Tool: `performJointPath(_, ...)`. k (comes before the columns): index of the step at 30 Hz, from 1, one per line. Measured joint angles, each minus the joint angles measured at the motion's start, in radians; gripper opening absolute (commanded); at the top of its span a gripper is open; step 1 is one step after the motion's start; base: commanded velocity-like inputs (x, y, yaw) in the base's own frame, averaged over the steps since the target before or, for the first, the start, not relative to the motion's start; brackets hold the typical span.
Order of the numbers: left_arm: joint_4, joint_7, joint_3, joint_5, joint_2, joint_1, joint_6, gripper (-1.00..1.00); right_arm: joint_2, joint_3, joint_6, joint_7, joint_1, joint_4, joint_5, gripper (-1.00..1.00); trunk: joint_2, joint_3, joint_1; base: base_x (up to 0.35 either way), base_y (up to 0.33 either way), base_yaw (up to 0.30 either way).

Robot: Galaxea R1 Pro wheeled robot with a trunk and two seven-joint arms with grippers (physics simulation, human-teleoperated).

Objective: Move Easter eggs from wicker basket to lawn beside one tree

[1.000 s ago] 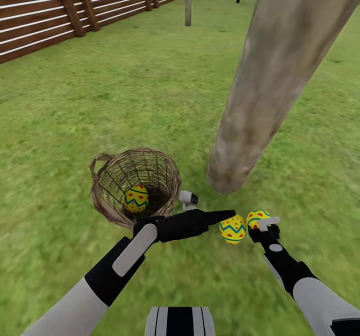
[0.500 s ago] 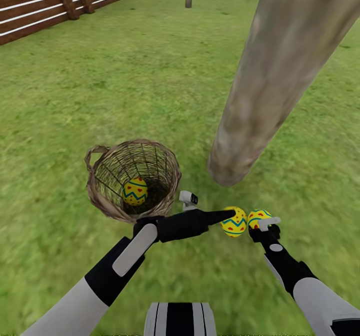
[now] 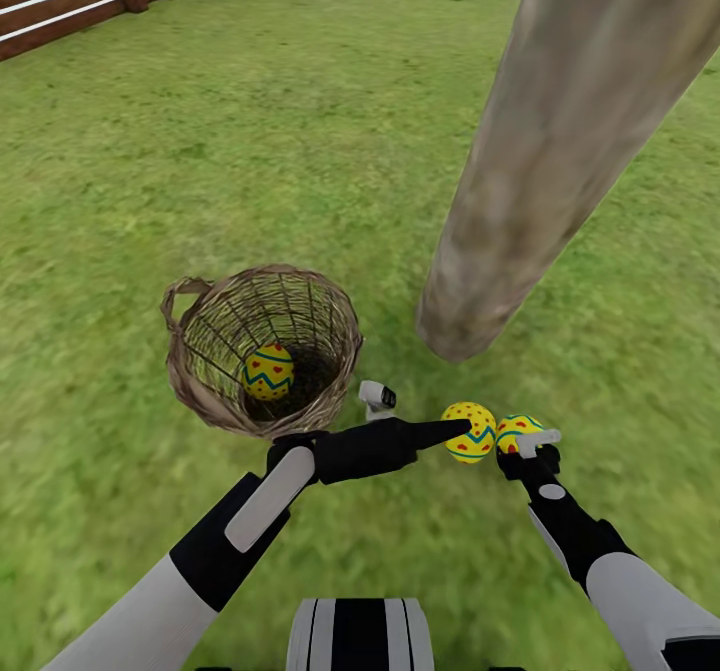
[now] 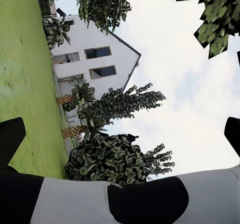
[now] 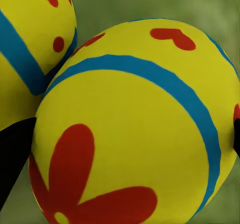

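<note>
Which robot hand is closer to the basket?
Left. The left gripper reaches out just past the basket, toward the loose egg. The right gripper is further off, beyond that egg, gripping another egg.

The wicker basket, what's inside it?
One Easter egg sits at the bottom of the wicker basket, yellow with a blue zigzag and red marks. Its underside is hidden, and so is the floor under it.
</note>
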Motion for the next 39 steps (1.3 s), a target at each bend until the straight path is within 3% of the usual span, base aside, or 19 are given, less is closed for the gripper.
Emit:
performJointPath(4, 0.0, 0.0, 0.0, 0.0, 0.0, 0.0, 0.0, 1.0, 0.0, -0.001, -0.001, 0.001, 0.0, 0.001, 0.0, -1.0, 0.0, 0.0, 0.0, 0.0, 0.0, 0.0)
performJointPath(5, 0.0, 0.0, 0.0, 0.0, 0.0, 0.0, 0.0, 1.0, 0.0, -0.001, -0.002, 0.001, 0.0, 0.001, 0.0, 1.0, 0.0, 0.0, 0.0, 0.0, 0.0, 0.0)
performJointPath(8, 0.005, 0.0, 0.0, 0.001, 0.001, 0.0, 0.0, 1.0, 0.0, -0.001, -0.004, -0.018, 0.0, 0.013, 0.001, 1.0, 0.0, 0.0, 0.0, 0.0, 0.0, 0.0)
performJointPath(25, 0.04, 0.0, 0.0, 0.0, -0.001, 0.0, 0.0, 1.0, -0.003, 0.002, 0.007, 0.007, 0.0, -0.016, -0.008, 1.0, 0.004, 0.066, -0.007, 0.0, 0.0, 0.0)
performJointPath(26, 0.04, 0.0, 0.0, 0.0, -0.002, 0.0, 0.0, 1.0, -0.003, -0.004, 0.01, 0.008, 0.001, -0.03, -0.012, 1.0, 0.004, 0.07, -0.008, 0.0, 0.0, 0.0)
performJointPath(28, 0.039, 0.0, -0.003, 0.001, -0.008, 0.0, 0.001, 1.0, -0.005, -0.069, 0.015, 0.007, 0.0, -0.041, -0.061, 1.0, 0.005, 0.077, -0.009, 0.0, 0.0, 0.0)
performJointPath(30, 0.039, 0.0, -0.006, 0.002, -0.017, 0.0, 0.001, 1.0, -0.009, -0.099, 0.019, 0.007, 0.0, -0.06, -0.089, 1.0, 0.005, 0.085, -0.009, 0.0, 0.0, 0.0)
performJointPath(31, 0.038, 0.002, -0.006, 0.001, -0.022, 0.0, 0.003, 1.0, -0.031, -0.115, 0.169, 0.011, 0.0, -0.126, -0.097, 1.0, 0.006, 0.089, -0.01, 0.0, 0.0, 0.0)
performJointPath(34, 0.034, 0.002, -0.008, 0.001, -0.027, 0.0, 0.018, 1.0, -0.05, -0.173, 0.441, 0.027, 0.0, -0.285, -0.098, 1.0, 0.006, 0.101, -0.011, 0.0, 0.0, 0.0)
performJointPath(35, 0.031, 0.012, -0.007, 0.001, -0.031, -0.001, 0.022, 1.0, -0.067, -0.181, 0.566, 0.056, 0.0, -0.331, -0.097, 1.0, 0.006, 0.104, -0.012, 0.0, 0.0, 0.0)
performJointPath(37, 0.025, 0.068, -0.004, 0.008, -0.035, -0.001, 0.044, 1.0, -0.105, -0.185, 0.755, 0.214, 0.0, -0.387, -0.099, 1.0, 0.007, 0.112, -0.013, 0.0, 0.0, 0.0)
performJointPath(39, 0.022, 0.098, 0.002, 0.014, -0.031, -0.002, 0.084, 1.0, -0.112, -0.186, 0.888, 0.321, 0.0, -0.408, -0.097, 1.0, 0.007, 0.12, -0.013, -0.066, 0.012, 0.0)
